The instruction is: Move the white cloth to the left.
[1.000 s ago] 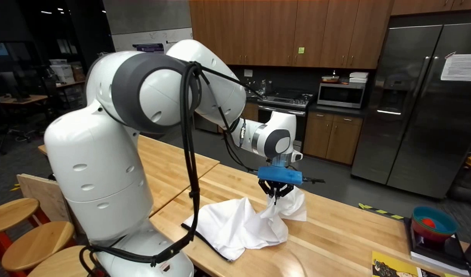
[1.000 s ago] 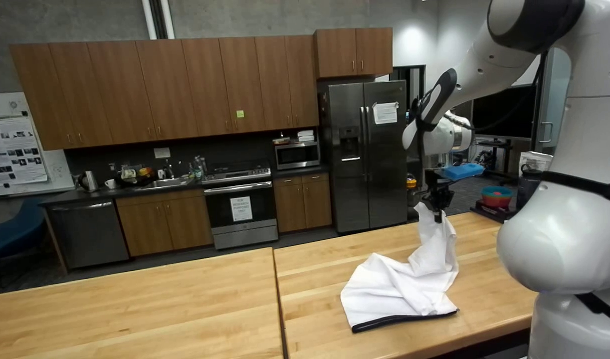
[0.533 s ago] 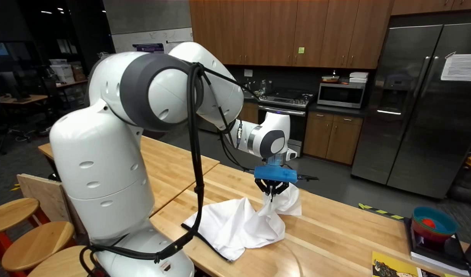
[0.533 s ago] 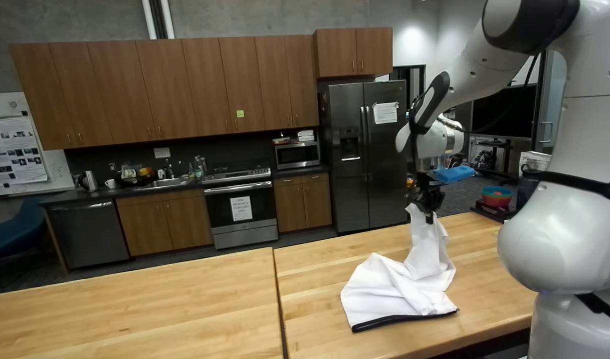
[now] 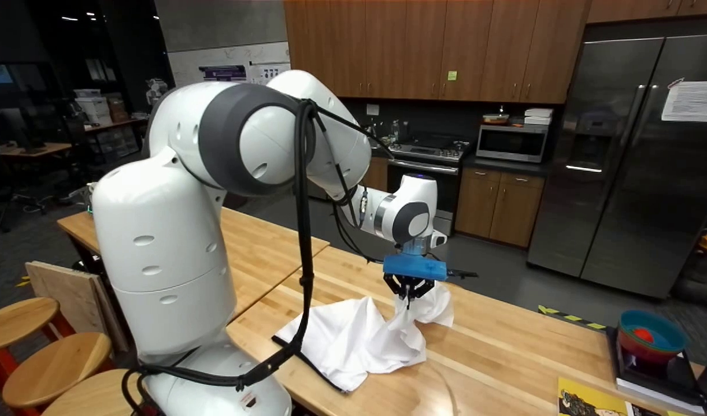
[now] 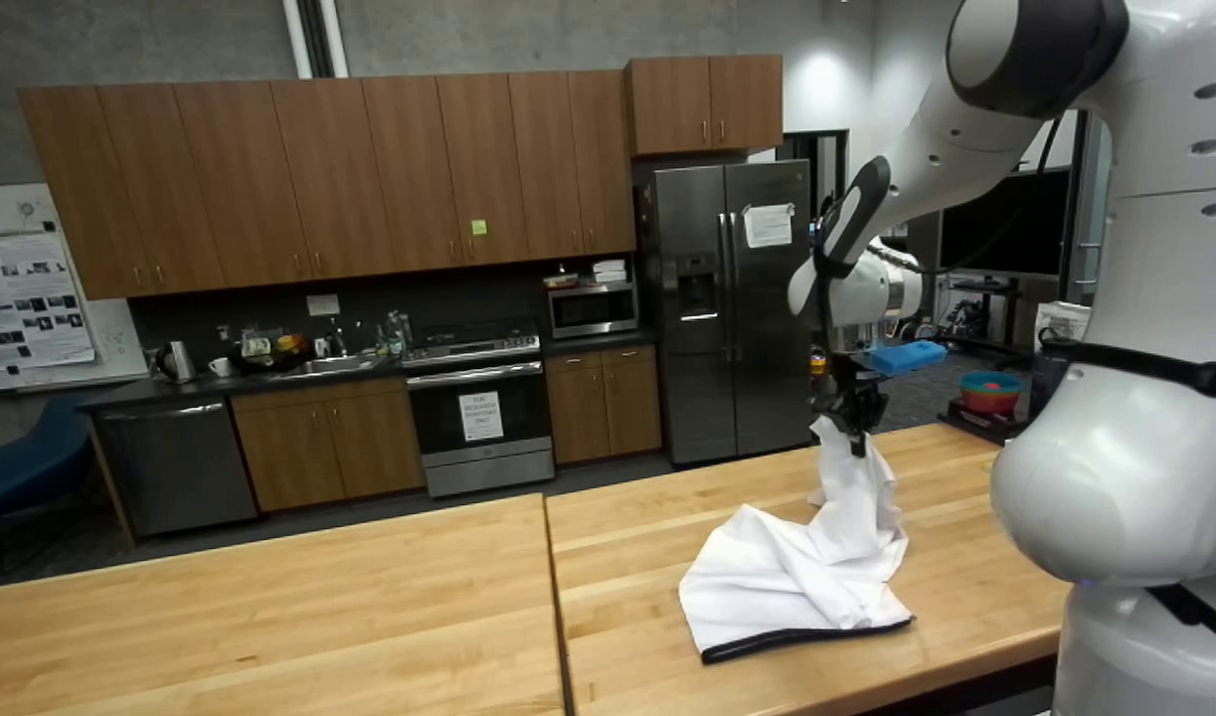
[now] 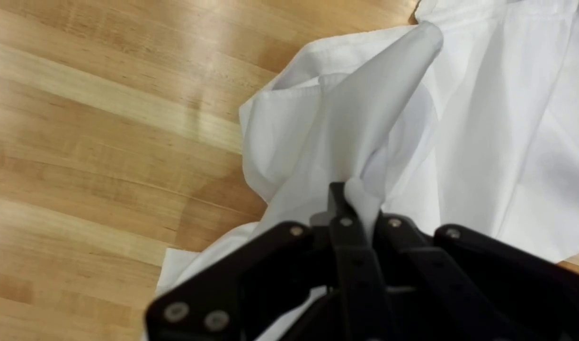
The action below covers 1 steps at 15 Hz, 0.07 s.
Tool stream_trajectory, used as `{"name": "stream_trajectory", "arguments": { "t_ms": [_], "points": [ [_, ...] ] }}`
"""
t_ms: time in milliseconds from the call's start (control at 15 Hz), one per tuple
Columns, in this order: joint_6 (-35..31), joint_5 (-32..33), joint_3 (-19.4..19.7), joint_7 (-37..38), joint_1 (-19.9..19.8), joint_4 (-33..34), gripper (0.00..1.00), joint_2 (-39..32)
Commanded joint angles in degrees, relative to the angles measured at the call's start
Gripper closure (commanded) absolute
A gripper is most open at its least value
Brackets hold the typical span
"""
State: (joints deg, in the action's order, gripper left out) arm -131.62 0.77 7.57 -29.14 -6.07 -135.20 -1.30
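The white cloth lies rumpled on the worktop, to one side of the worktop seam; its black border runs near the worktop's edge. Above the worktop, the pincer is clenched on a raised fold of the cloth: I see fabric pinched between the fingers. A teal-and-red bowl rests on a flat black item at the worktop's end, on the same side of the seam.

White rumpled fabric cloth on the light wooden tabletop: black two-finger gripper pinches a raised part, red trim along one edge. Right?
Not red: the white rumpled fabric cloth has black edge trim, as both exterior views show; the black two-finger gripper does pinch a raised part.
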Motion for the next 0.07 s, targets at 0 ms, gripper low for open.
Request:
{"name": "stream_trajectory", "arguments": {
  "t_ms": [0],
  "points": [
    [0.13,0.03,-0.42,0.05,-0.39,0.07,0.95,0.02]
  ]
}}
